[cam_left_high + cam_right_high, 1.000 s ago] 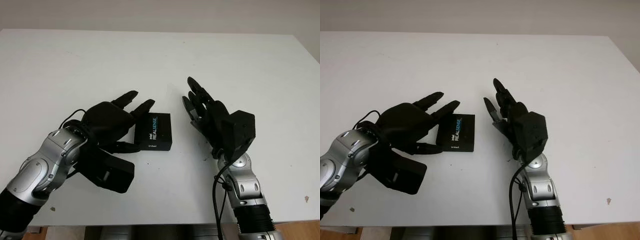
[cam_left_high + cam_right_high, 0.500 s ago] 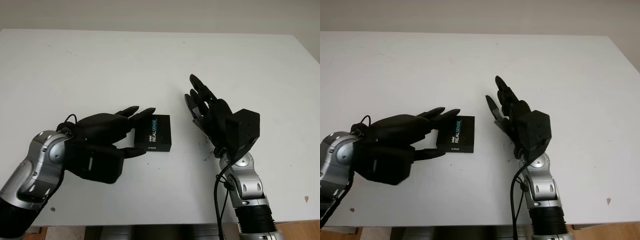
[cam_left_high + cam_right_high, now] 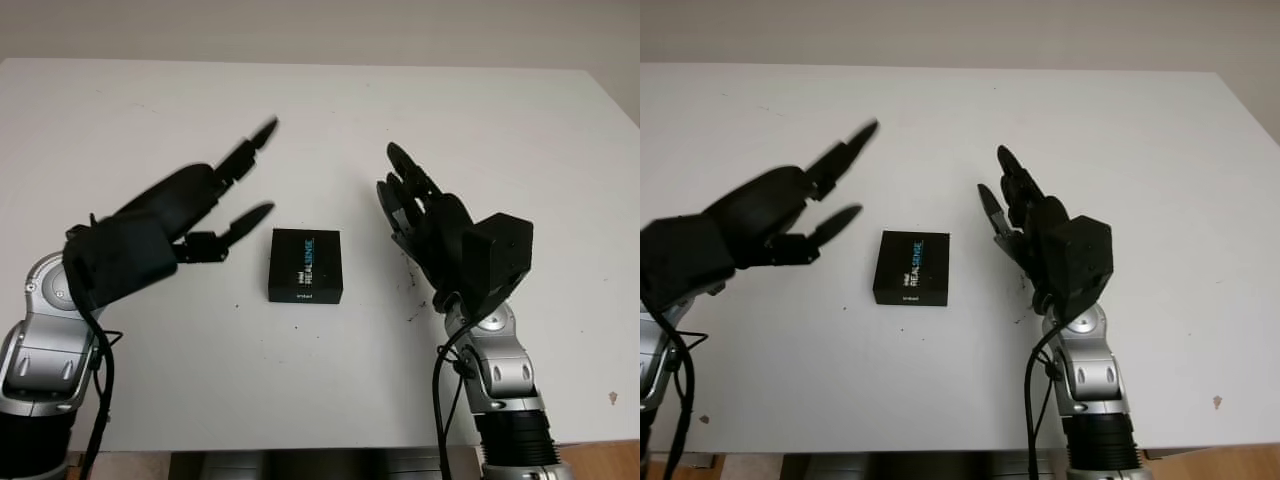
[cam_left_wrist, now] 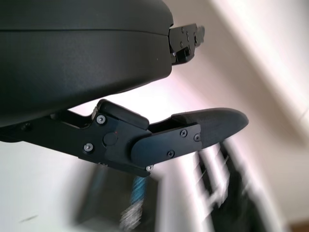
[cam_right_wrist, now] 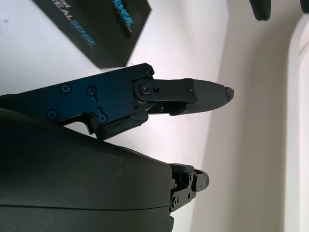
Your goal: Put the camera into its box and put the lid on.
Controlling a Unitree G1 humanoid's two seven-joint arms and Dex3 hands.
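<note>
Holding nothing, my left hand (image 3: 190, 215) hangs open above the white table (image 3: 120, 110), just left of the one black Intel RealSense box (image 3: 305, 265), its fingers (image 3: 243, 158) stretched out and clear of the lid. My right hand (image 3: 425, 225) stands open too, upright just right of the box and apart from it. The closed box lies flat near the table's middle, between my two hands, touched by neither.
</note>
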